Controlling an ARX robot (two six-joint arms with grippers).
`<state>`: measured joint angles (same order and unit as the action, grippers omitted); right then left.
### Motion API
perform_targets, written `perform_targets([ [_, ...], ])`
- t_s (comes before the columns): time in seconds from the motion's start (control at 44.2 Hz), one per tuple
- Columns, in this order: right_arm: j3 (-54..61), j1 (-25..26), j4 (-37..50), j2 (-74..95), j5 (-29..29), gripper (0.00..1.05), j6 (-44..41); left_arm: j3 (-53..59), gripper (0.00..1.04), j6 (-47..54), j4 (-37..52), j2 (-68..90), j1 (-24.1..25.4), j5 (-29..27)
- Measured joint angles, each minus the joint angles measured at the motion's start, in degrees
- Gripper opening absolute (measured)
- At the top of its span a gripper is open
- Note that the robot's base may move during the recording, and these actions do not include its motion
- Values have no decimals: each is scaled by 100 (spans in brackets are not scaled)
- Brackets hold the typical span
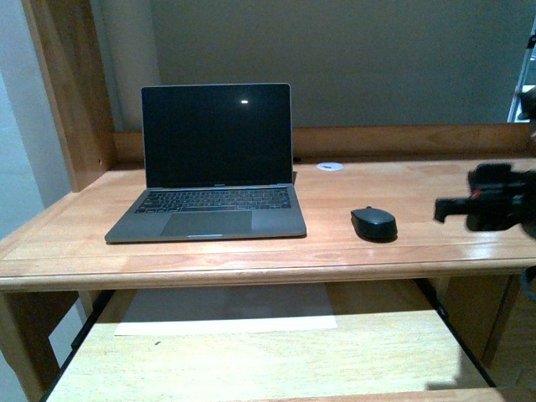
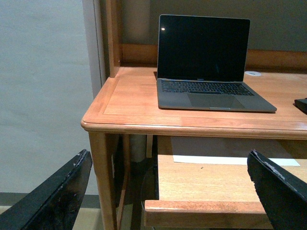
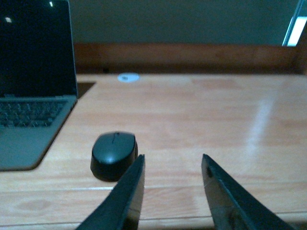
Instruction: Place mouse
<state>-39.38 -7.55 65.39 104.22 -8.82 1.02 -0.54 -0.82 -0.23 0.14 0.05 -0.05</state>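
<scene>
The mouse [image 1: 373, 223] sat on the worktop [image 1: 419, 197] right of the laptop [image 1: 209, 167], both end effectors released and empty.

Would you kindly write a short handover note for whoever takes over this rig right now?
Left pincer: open, empty, low in front of the desk.
Right pincer: open, empty, near the desk's front edge, beside the mouse without touching it.
Mouse: flat on the desk, right of the open laptop, clear of it.
Done: the mouse seems placed.
Left: probably only pulling the right arm back; confirm the spot is the intended one.
</scene>
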Motion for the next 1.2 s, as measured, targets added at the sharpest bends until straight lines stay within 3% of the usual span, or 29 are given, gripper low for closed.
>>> perform_targets([
  [0.226, 1202, 87, 221, -1001, 286, 1, -63, 0, 98, 0, 4, 0, 0, -2],
  [0.633, 2573, 356, 33, -2472, 527, 2, -87, 0, 98, 0, 4, 0, 0, -2],
  [0.837, 3064, 772, -356, -3261, 828, 2, -87, 0, 98, 0, 2, 0, 0, -2],
  [1.199, 3606, 758, -1377, -4852, 883, 2, -90, 0, 98, 0, 4, 0, 0, 0],
])
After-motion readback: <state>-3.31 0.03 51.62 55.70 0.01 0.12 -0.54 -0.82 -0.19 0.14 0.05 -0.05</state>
